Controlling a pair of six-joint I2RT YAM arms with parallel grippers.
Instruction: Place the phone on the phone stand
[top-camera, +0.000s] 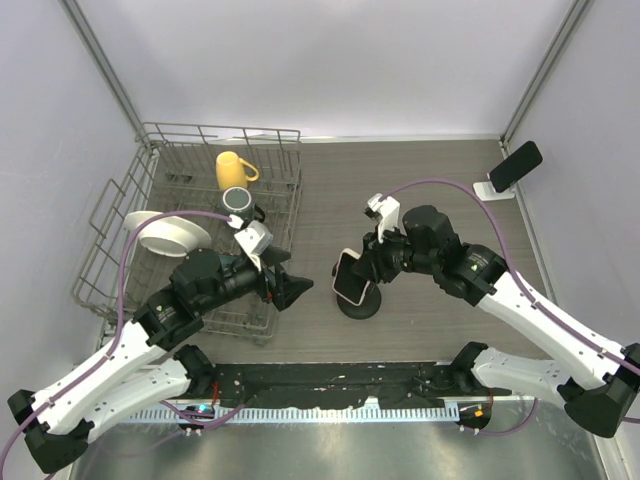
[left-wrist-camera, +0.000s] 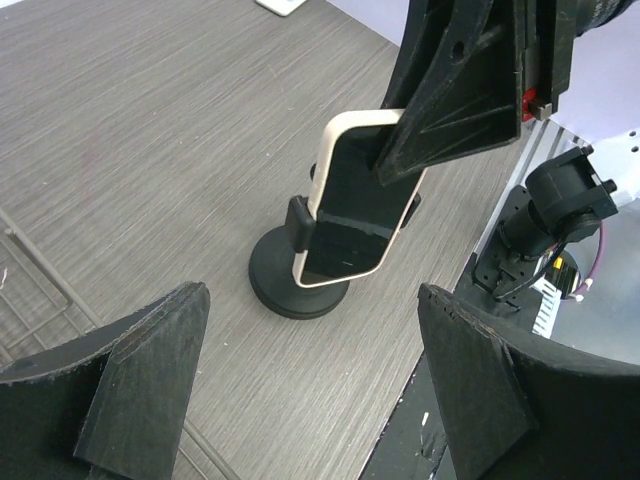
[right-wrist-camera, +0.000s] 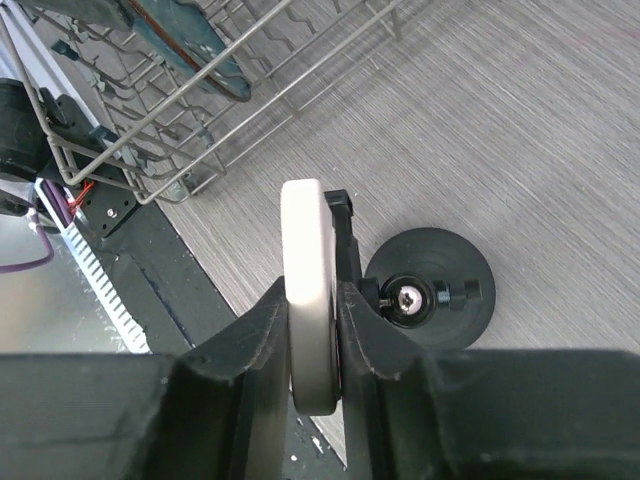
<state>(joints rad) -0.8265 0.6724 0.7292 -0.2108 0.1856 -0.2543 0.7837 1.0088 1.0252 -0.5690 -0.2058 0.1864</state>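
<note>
- While your right hand (top-camera: 358, 266) is clenched on the phone (top-camera: 349, 277), one finger (right-wrist-camera: 250, 350) presses each flat face of the cream case; the wrist view shows contact on both sides.
- You have the phone standing on end at about 6 o'clock from the centre of the table (top-camera: 430, 190). It is seated in the clamp of a black round-based holder (top-camera: 360, 303), and the holder's base rests flat on the table.
- Your left hand (top-camera: 292, 290) is released: its fingers (left-wrist-camera: 140, 370) are spread wide with nothing between them. It sits at 9 o'clock of the phone, near but not touching.
- You will find the phone stand (top-camera: 488, 188) in the 2 o'clock corner of the table, well apart from the phone and from both hands.
- A dark flat slab (top-camera: 515, 165) leans on the stand's back; you cannot tell from these views what it is.
- A wire dish rack (top-camera: 120, 200) fills the 10 o'clock side of the table. It holds a yellow mug (top-camera: 233, 168) and a white bowl (top-camera: 170, 235).
</note>
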